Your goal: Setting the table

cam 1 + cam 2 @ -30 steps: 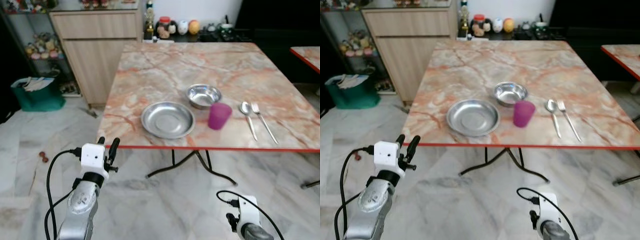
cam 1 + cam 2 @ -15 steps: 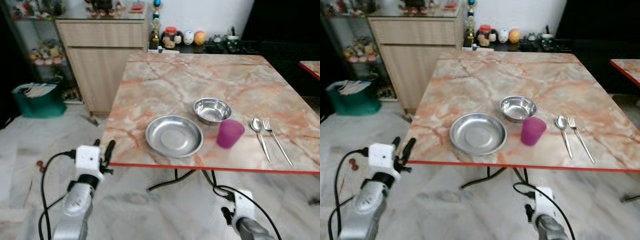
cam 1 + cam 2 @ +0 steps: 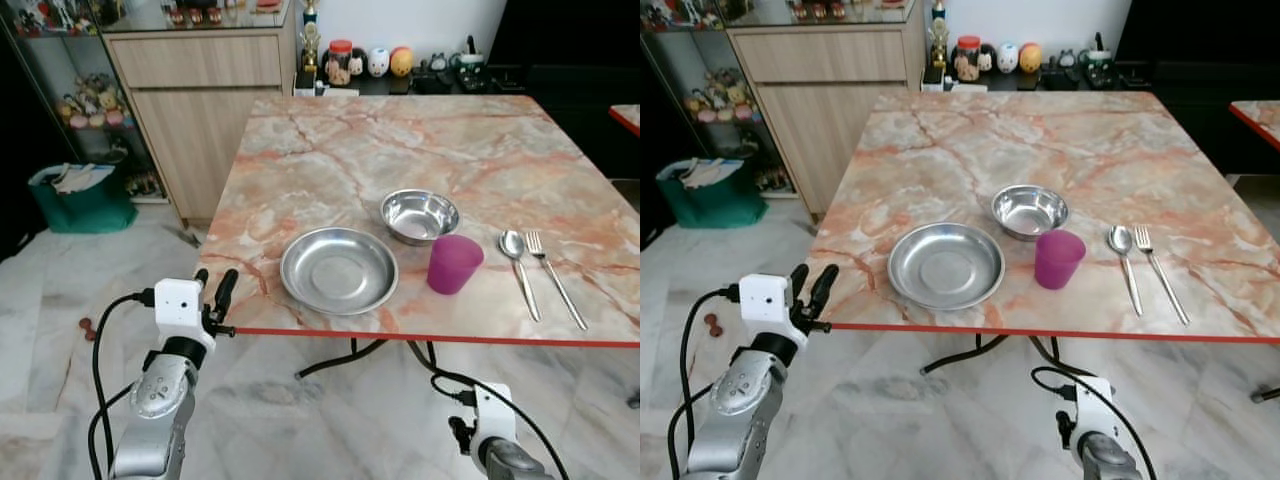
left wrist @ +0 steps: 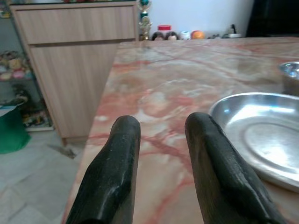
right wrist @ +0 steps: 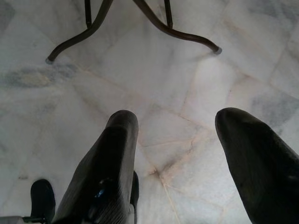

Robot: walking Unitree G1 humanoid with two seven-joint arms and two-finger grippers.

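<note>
Your head cameras show the marble table (image 3: pixel 400 150) set with a steel plate (image 3: pixel 338 270), a steel bowl (image 3: pixel 420 215) just behind it, a purple cup (image 3: pixel 454 264), then a spoon (image 3: pixel 519 261) and fork (image 3: pixel 553 274) side by side. Your left gripper (image 3: pixel 214 289) sits raised at the table's near left edge, fingers spread apart and empty; its wrist camera looks across the marble at the plate's rim. Your right gripper (image 5: pixel 187 163) hangs low, fingers parted over the floor tiles (image 5: pixel 154 88) and the table's legs (image 5: pixel 93 28).

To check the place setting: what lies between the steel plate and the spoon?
The purple cup stands between the steel plate and the spoon, seen from the left eye.
</note>
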